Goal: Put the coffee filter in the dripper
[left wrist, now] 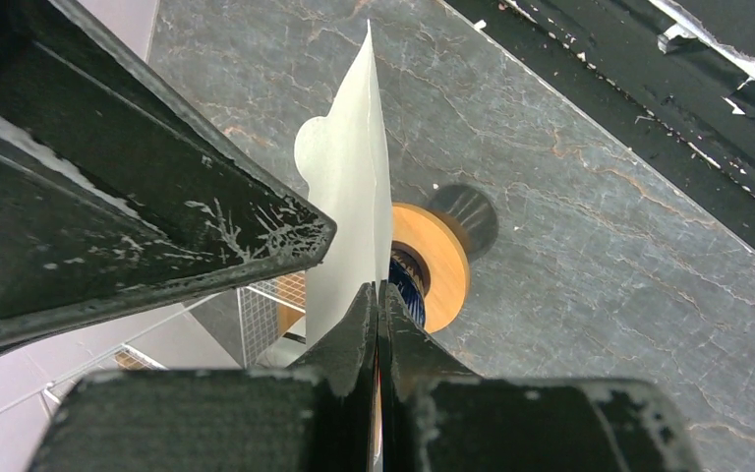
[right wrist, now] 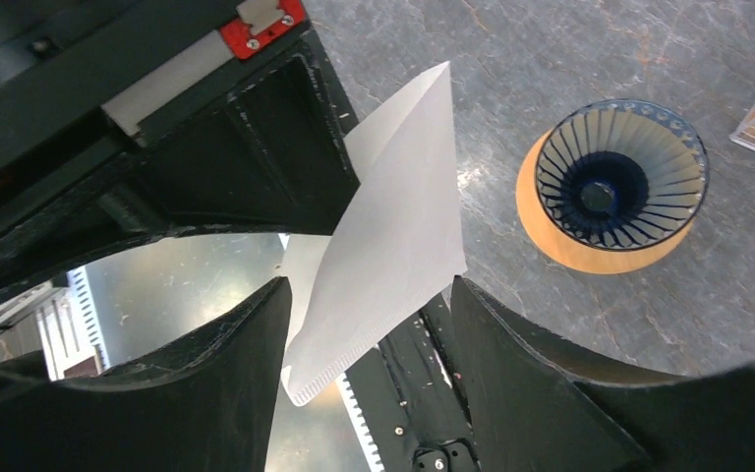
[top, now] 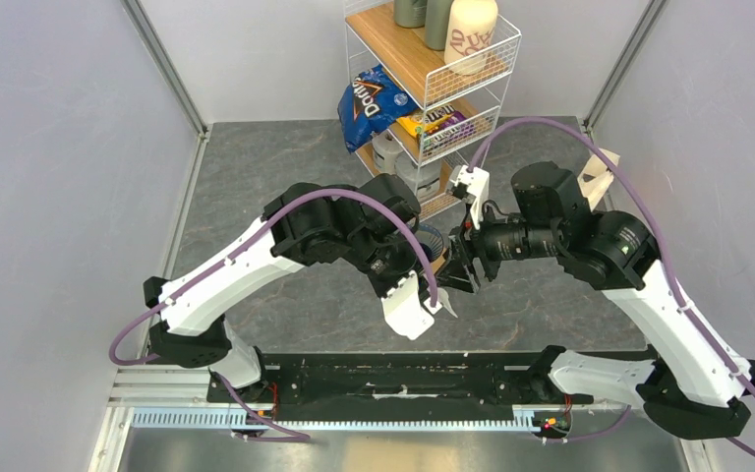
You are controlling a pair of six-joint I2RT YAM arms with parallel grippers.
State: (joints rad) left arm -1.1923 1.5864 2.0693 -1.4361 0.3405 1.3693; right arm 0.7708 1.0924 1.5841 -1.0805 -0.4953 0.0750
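Note:
The coffee filter (right wrist: 393, 236) is a flat white paper fan held in the air, edge-on in the left wrist view (left wrist: 349, 197). My left gripper (left wrist: 381, 295) is shut on its lower edge, and it shows as the dark body at the upper left of the right wrist view (right wrist: 339, 187). My right gripper (right wrist: 369, 285) is open, with its fingers straddling the filter's ribbed seam end. The dripper (right wrist: 619, 172), a dark blue ribbed cone, stands upright and empty in a tan wooden ring (right wrist: 551, 246) on the table. Both grippers meet just in front of the dripper (top: 432, 239).
A wire shelf rack (top: 433, 79) with a blue chip bag (top: 369, 98), snacks and a cream canister (top: 470, 34) stands at the back. A pale object (top: 600, 177) sits behind the right arm. A black rail (top: 403, 379) runs along the near edge. Grey walls close both sides.

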